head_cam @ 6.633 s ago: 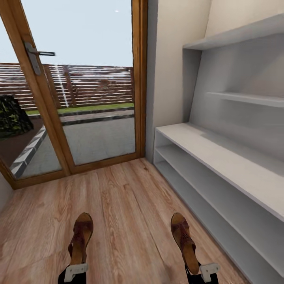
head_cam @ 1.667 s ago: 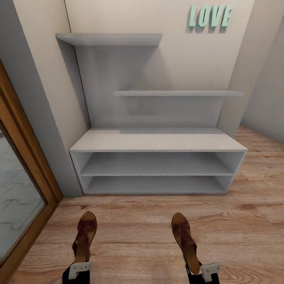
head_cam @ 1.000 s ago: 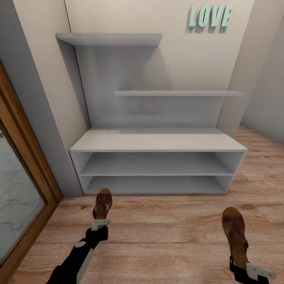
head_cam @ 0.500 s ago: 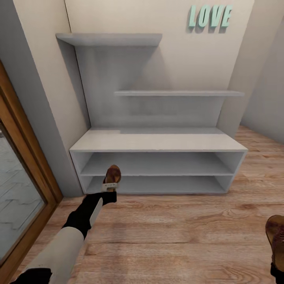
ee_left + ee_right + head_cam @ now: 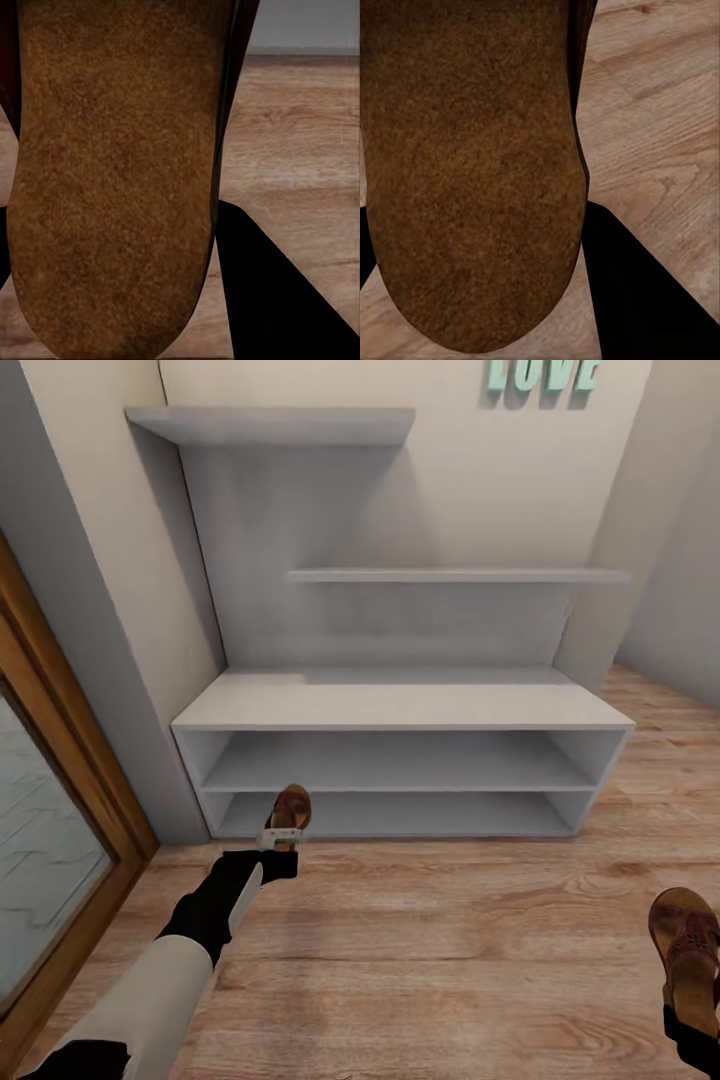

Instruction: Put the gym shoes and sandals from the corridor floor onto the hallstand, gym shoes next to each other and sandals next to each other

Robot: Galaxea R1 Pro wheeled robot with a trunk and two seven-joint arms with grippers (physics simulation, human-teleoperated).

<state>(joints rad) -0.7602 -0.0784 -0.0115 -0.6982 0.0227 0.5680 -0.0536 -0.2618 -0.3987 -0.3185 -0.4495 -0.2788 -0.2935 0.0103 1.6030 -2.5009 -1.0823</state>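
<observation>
One sandal now nearer the hallstand, right-hand sandal back in view.

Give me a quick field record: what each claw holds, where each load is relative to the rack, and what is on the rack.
left claw: shut on left sandal
left sandal position: held out in front of the hallstand, at its lowest tier's opening, left end
right claw: holding right sandal
right sandal position: above the floor, well back from the rack
rack shelves: no shoes visible
gym shoes: location unknown
</observation>
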